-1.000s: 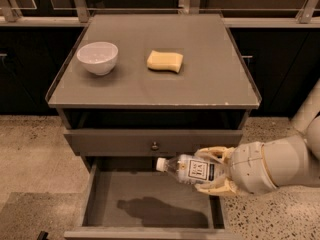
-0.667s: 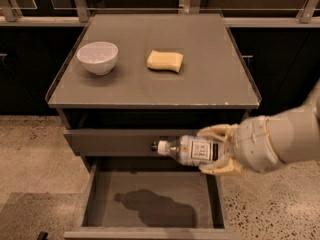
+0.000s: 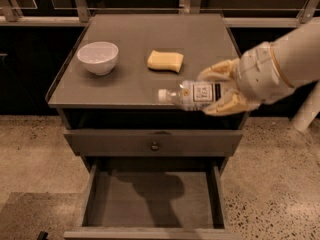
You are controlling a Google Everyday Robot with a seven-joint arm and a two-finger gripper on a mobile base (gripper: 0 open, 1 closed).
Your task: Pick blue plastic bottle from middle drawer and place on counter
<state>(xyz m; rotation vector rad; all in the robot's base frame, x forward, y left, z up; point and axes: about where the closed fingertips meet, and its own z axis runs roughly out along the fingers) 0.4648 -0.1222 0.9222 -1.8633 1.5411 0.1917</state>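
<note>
Item: blue plastic bottle (image 3: 182, 94), out of middle drawer (image 3: 150, 199), clamped by gripper (image 3: 212, 90) at 5 o'clock edge of counter (image 3: 150, 39); placement pending

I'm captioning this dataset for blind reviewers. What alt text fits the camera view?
The gripper, reaching in from the right, holds the blue plastic bottle sideways, cap pointing left, over the front edge of the counter. A white bowl and a yellow sponge sit on the counter; below, the middle drawer is pulled open.

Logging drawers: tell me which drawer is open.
The middle drawer, pulled out below the shut knobbed drawer. The gripper holds the blue plastic bottle above the counter edge.
</note>
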